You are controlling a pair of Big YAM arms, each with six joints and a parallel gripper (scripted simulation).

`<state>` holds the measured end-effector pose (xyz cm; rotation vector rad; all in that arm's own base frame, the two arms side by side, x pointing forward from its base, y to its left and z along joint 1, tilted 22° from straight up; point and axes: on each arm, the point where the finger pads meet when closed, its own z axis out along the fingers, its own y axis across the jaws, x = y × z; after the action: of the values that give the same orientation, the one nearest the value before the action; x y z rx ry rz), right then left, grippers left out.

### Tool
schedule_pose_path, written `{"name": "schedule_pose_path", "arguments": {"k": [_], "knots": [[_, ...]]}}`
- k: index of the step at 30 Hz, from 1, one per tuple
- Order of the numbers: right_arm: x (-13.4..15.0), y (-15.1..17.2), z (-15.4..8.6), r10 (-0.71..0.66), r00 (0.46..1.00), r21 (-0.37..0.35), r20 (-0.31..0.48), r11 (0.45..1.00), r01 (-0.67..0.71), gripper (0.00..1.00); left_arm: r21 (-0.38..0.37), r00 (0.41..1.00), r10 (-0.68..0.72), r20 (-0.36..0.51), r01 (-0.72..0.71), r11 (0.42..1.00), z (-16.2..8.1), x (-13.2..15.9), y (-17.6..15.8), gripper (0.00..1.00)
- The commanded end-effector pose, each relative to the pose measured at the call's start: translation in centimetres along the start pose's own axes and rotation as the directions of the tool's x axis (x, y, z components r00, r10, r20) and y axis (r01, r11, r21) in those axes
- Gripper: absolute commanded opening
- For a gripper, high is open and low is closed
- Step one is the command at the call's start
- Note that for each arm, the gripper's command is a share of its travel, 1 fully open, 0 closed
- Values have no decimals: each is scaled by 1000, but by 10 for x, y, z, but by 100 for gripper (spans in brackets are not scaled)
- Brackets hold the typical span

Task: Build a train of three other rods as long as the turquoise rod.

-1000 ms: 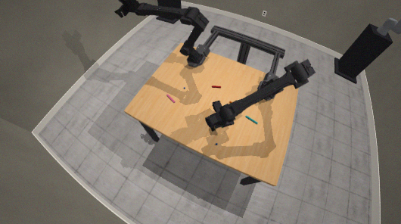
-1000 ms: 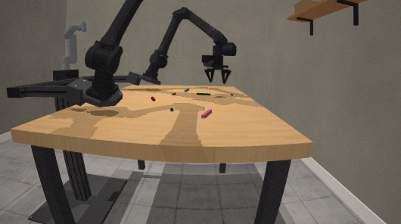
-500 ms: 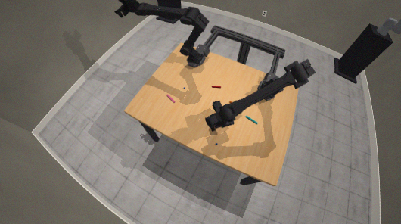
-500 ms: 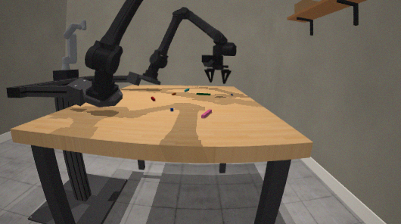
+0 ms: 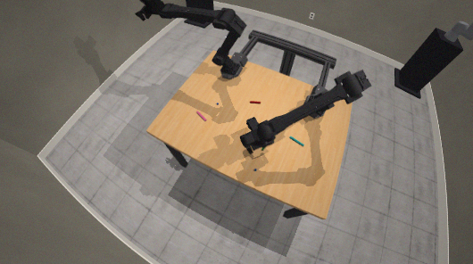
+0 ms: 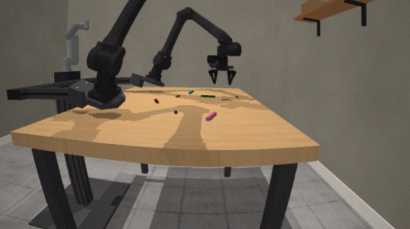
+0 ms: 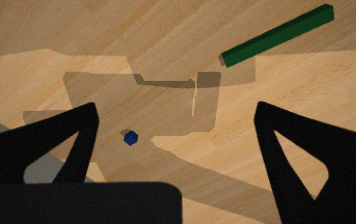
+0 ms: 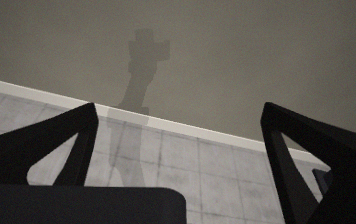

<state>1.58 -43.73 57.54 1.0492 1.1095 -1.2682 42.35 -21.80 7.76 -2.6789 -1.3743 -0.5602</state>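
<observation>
My left gripper [image 5: 251,148] [image 6: 221,77] [image 7: 176,111] is open and empty, well above the table. A blue cube [image 7: 130,138] [image 5: 254,169] [image 6: 237,97] lies below it, nearer the left finger. A green rod [image 7: 277,36] [image 6: 208,96] lies flat beyond the fingers. The turquoise rod [image 5: 296,141] [image 6: 191,92] lies a little away from it. A red rod [image 5: 254,102] [image 6: 156,100], a pink rod [image 5: 202,116] [image 6: 210,116], a second blue cube [image 5: 217,103] [image 6: 175,112] and an orange rod [image 6: 178,96] lie apart. My right gripper [image 5: 140,12] [image 8: 179,112] is open and empty, raised high beyond the table's edge, facing floor and wall.
A dark frame carries both arm bases at the wooden table's back edge. The left arm reaches across the table's middle. Black pillars [image 5: 426,63] stand on the floor beyond the table.
</observation>
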Motion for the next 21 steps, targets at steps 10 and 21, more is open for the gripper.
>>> {"name": "schedule_pose_path", "arguments": {"k": [10,21], "knots": [[-46,-10,3,11,996,22,87,1000,-13,100,-14,927,-375,11,375,927,-8,-39,34,100],[-46,-10,3,11,996,22,87,1000,-13,100,-8,805,-593,17,593,805,-9,-64,43,100]]}}
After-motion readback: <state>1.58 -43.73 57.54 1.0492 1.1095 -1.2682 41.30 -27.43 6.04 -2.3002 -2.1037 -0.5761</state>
